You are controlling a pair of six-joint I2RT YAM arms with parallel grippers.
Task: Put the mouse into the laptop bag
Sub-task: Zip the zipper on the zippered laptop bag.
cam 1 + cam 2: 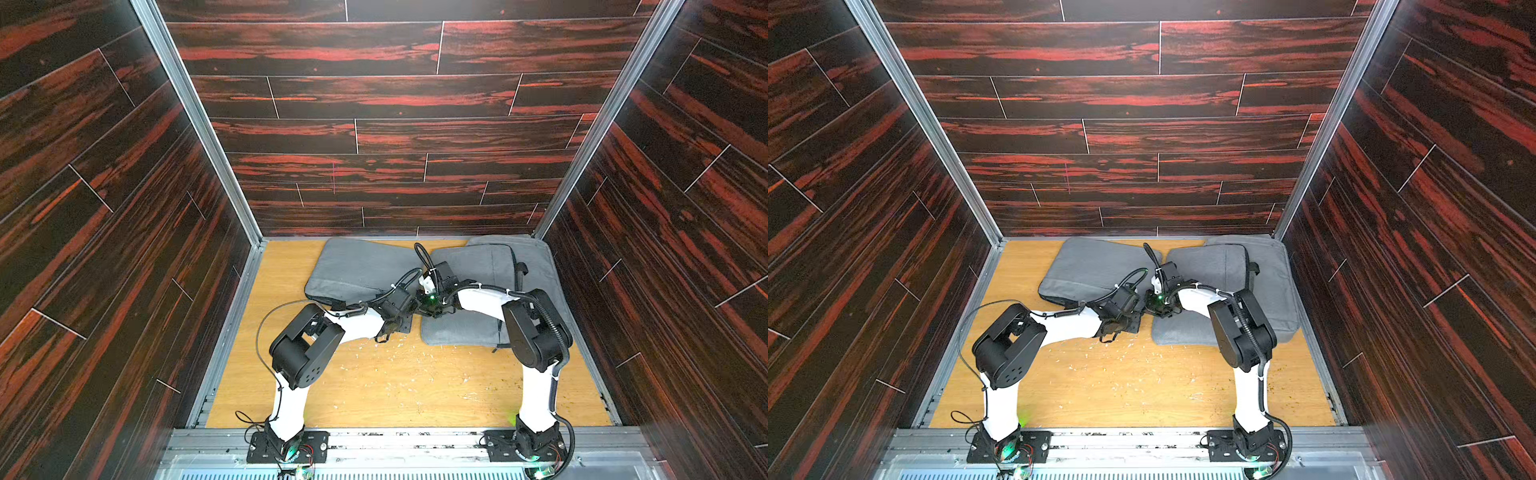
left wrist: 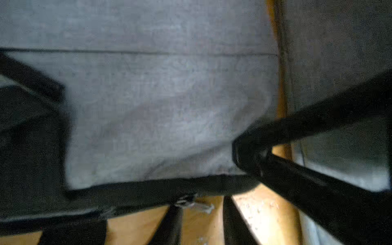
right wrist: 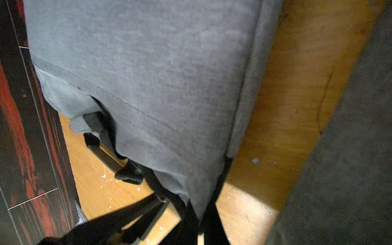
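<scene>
The mouse is out of view. A grey laptop bag (image 1: 357, 266) (image 1: 1092, 266) lies at the back left of the wooden floor, and both arms meet at its near right corner. My right gripper (image 3: 200, 214) is shut on that corner, the grey cloth (image 3: 169, 84) pinched to a point between its fingers. My left gripper (image 2: 201, 202) reaches the bag's black zip edge (image 2: 148, 191). Its fingers (image 2: 171, 224) stand a little apart with a zip pull and pale cord (image 2: 191, 203) between the tips. Whether they clamp anything does not show.
Two more grey bags overlap at the back right, one (image 1: 465, 270) on top of the other (image 1: 540, 270). A black strap handle (image 3: 106, 157) hangs off the held bag. White crumbs (image 1: 395, 365) dot the floor. Dark panelled walls (image 1: 124, 249) close three sides.
</scene>
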